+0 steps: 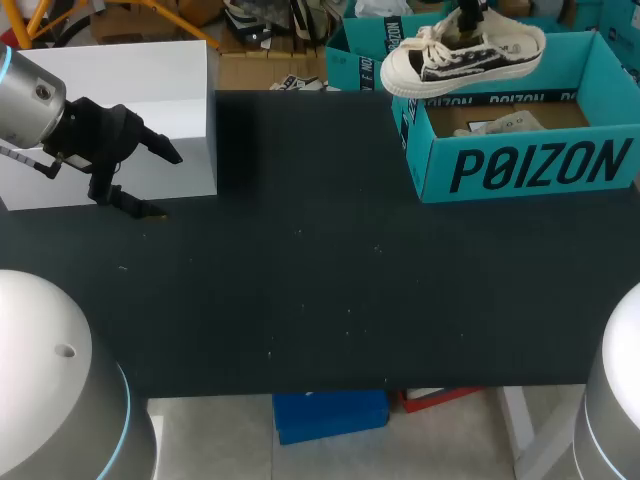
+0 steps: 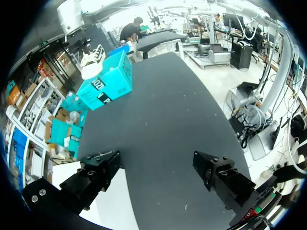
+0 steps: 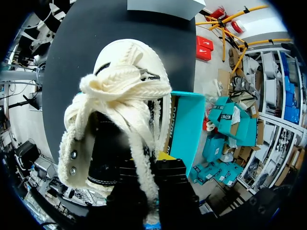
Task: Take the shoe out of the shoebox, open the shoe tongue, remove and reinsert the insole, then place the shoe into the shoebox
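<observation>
Shoe (image 1: 462,55) — toe leftward, lengthwise over shoebox (image 1: 530,165)

Head cam overhead, 2 wrist cams; all see shoebox (image 1: 520,165).

Cream shoe (image 1: 465,50), teal shoebox (image 1: 540,165), black table (image 1: 350,280)

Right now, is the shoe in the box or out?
Out. The shoe hangs above the rim of the box, held up by the right gripper, which is shut on it.
</observation>
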`<state>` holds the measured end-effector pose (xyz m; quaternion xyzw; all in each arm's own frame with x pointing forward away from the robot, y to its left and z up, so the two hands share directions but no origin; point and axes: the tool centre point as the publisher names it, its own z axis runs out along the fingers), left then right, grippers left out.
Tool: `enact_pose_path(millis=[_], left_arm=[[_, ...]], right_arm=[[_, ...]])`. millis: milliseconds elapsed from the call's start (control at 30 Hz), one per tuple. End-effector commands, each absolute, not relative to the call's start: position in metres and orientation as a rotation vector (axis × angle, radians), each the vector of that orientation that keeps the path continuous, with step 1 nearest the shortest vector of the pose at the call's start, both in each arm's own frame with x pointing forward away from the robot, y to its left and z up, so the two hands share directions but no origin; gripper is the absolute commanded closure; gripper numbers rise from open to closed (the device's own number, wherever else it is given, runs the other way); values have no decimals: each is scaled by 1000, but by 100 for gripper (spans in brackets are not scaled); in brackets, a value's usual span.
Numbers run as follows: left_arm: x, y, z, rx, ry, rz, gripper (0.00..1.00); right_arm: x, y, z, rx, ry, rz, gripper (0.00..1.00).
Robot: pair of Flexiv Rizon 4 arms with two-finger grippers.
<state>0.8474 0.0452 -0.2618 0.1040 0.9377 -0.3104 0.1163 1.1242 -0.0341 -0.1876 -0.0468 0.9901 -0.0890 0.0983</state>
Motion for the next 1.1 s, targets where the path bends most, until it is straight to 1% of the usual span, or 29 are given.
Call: enact_pose_path(millis=[33, 333, 1100], left_arm=[[846, 45, -263, 304, 2742, -905, 0], [846, 45, -263, 304, 2742, -905, 0], [846, 45, -263, 304, 2742, -905, 0]], right_arm=[[1135, -50, -188, -147, 2959, -202, 100], [1156, -80, -201, -189, 2976, -179, 100], [1197, -134, -272, -183, 3036, -247, 100]])
